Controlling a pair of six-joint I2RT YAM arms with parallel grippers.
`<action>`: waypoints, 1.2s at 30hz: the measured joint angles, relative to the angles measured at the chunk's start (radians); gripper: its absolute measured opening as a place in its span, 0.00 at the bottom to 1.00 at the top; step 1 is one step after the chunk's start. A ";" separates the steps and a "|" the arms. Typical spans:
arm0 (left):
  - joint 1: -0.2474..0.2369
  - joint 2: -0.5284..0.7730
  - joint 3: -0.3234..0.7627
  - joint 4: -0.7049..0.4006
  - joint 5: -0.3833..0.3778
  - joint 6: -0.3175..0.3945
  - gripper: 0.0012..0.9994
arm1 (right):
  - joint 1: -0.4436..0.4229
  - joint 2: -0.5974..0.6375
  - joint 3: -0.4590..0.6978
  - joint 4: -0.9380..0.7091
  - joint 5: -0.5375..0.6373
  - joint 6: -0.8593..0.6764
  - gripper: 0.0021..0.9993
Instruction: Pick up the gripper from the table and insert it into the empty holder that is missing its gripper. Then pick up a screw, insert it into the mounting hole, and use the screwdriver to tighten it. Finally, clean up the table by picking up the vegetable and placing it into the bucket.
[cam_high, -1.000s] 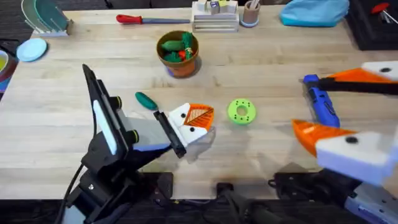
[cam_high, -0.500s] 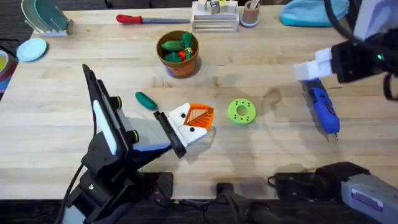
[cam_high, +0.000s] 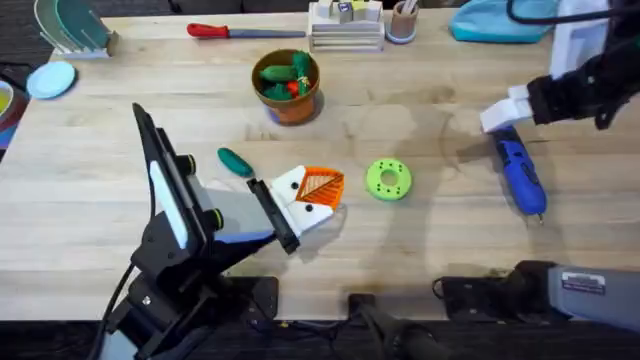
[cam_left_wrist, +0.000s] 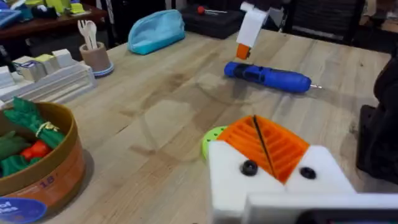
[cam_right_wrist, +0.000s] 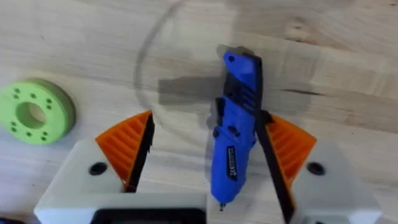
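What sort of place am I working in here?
Probably a workshop or lab bench: a wooden table with a blue power screwdriver, a red-handled screwdriver and a green printed ring.

Counted on the desk (cam_high: 100, 215): one blue screwdriver (cam_high: 520, 176); one red-handled hand screwdriver (cam_high: 243, 32); one green ring-shaped part (cam_high: 388, 180); one loose dark green vegetable (cam_high: 235, 161); one terracotta bucket (cam_high: 288, 100), holding green and red toy items too bunched to count. One blue pouch (cam_high: 503, 20) and one small cup (cam_high: 402, 22) stood at the far edge. Two robot hands were present: left hand (cam_high: 318, 197), right hand (cam_high: 503, 112).
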 joint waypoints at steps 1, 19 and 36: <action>0.000 0.000 0.000 0.000 0.000 0.000 0.01 | -0.004 0.020 0.000 0.003 0.005 -0.017 0.99; 0.000 0.000 0.000 0.000 -0.005 0.000 0.01 | -0.062 0.307 -0.001 0.066 0.054 -0.097 0.99; 0.000 0.000 0.000 0.000 -0.006 0.000 0.01 | -0.066 0.311 -0.028 0.102 0.105 -0.105 0.58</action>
